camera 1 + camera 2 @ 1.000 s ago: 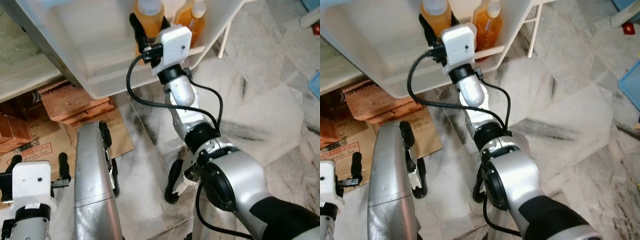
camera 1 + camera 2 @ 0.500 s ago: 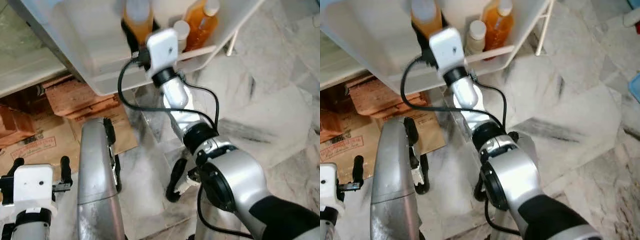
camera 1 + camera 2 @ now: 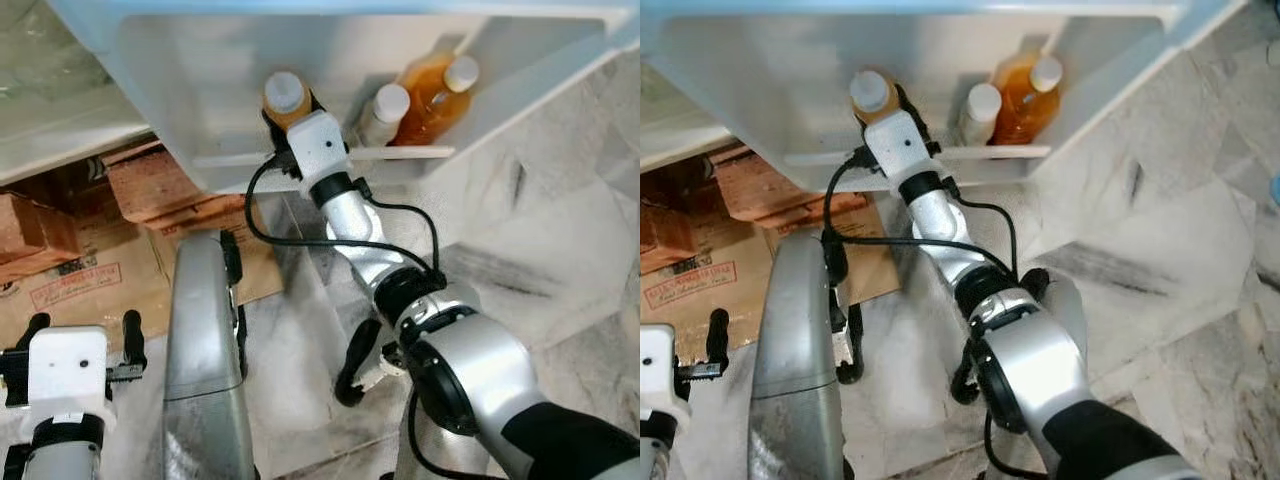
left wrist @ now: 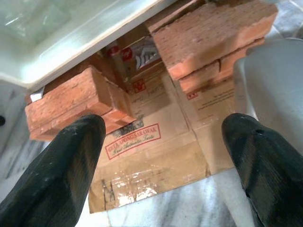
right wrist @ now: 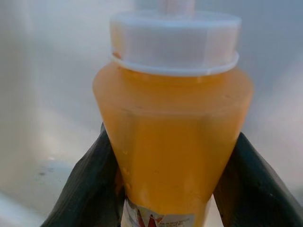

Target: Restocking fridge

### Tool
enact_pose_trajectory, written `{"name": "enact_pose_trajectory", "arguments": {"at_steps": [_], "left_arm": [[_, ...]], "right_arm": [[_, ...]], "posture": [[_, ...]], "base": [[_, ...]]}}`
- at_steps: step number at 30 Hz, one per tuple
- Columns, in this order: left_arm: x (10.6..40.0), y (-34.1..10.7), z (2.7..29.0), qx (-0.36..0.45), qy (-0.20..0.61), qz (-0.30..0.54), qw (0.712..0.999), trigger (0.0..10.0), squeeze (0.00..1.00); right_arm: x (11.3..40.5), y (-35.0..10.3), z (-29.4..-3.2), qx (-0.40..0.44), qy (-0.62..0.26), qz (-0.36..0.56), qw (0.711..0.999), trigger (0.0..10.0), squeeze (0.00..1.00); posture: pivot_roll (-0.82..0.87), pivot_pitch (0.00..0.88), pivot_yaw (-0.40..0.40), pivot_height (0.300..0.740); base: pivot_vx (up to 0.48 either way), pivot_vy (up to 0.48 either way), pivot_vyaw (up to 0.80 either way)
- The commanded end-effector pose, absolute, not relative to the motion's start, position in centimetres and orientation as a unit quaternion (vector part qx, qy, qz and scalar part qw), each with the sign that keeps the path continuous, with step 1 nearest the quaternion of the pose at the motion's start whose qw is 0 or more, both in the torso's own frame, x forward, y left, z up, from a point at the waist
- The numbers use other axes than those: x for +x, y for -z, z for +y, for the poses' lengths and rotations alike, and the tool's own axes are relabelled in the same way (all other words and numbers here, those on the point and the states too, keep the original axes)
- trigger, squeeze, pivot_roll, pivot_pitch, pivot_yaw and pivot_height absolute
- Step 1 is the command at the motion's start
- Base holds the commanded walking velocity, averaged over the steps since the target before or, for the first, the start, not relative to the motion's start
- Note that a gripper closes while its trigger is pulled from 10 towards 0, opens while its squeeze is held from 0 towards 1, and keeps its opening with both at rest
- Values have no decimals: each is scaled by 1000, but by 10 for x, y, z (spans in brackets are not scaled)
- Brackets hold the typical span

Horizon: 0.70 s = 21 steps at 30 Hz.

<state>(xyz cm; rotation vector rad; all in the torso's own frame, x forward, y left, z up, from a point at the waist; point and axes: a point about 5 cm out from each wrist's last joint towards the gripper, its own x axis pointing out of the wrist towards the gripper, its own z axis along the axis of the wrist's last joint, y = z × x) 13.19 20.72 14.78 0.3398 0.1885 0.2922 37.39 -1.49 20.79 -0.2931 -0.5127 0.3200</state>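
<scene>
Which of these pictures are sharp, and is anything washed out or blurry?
Both eye views are somewhat soft; the white door shelf is bright but not blown out. In the right wrist view the orange bottle held by the right gripper looks soft, against a pale hazy background. In the left wrist view the bricks and cardboard are crisp, and a pale surface glares.

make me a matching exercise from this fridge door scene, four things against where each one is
Things:
1. orange bottle with white cap
2. small pale bottle with white cap
3. red brick stack
4. left gripper

Places:
a. open, hanging over flattened cardboard
b. held in the right gripper
c. on the floor under the fridge door
d. behind the white door shelf rail, beside a larger orange bottle

Pairs: 1-b, 2-d, 3-c, 4-a
</scene>
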Motion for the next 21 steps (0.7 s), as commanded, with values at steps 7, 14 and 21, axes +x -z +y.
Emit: {"name": "enact_pose_trajectory", "arguments": {"at_steps": [7, 14, 21], "left_arm": [[129, -140, 209, 167, -142, 120, 968, 10000, 0], [130, -139, 209, 167, -139, 122, 968, 10000, 0], [131, -139, 209, 168, -137, 122, 968, 10000, 0]], "right_arm": [[383, -168, -62, -189, -61, -150, 968, 10000, 306], [383, -164, -65, -187, -48, -141, 971, 10000, 1000], [384, -166, -70, -167, -36, -137, 976, 10000, 1000]], "posture": [[450, 618, -95, 481], [451, 619, -91, 481], [449, 617, -90, 481]], "base": [[0, 0, 0], [0, 0, 0], [0, 0, 0]]}}
